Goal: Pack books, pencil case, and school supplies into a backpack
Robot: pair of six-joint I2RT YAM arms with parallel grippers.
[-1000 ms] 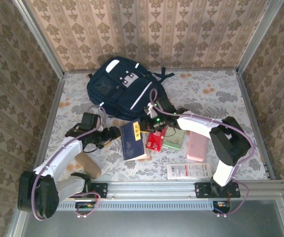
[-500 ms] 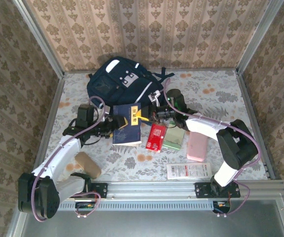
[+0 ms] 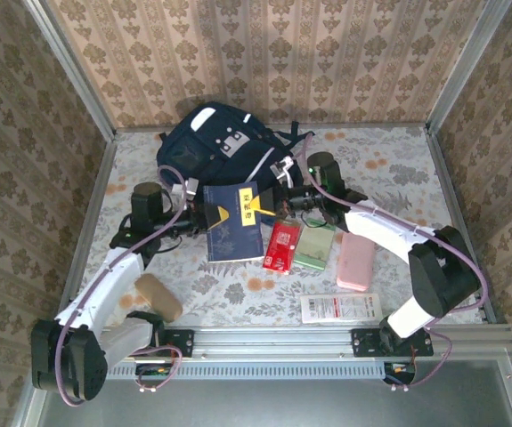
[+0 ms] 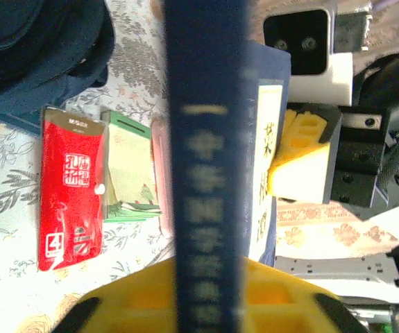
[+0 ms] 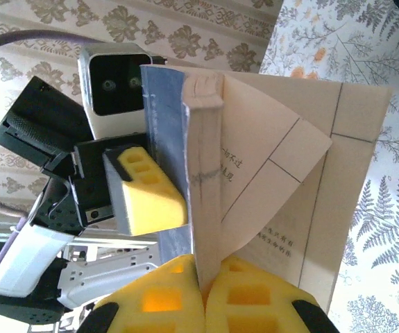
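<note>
- My left hand (image 4: 209,302) is clamped across the spine of the large dark blue book (image 3: 235,227), with a yellow pad on each cover.
- My right hand (image 5: 202,291) is pinched shut on the opposite edge. It seems to hold a thin sheaf of pages, not the whole block.
- The book hangs between the two hands, apparently lifted off the bench (image 3: 389,169), just in front of the backpack (image 3: 211,147).
- I judge the step in hand to be a two-handed carry of this book to the backpack.
- To do it well I would move both hands at one pace so neither pulls. The right wrist view shows the pages fanning apart, and a tug there could tear them or slip off.
- From above I cannot make out an open mouth on the backpack. I would find it before pushing, then lead in with the spine.
- The red packet (image 3: 281,246), the pale green packet (image 3: 314,247) and the pink pencil case (image 3: 355,261) lie just right of the book, so I would raise it rather than sweep across them.
</note>
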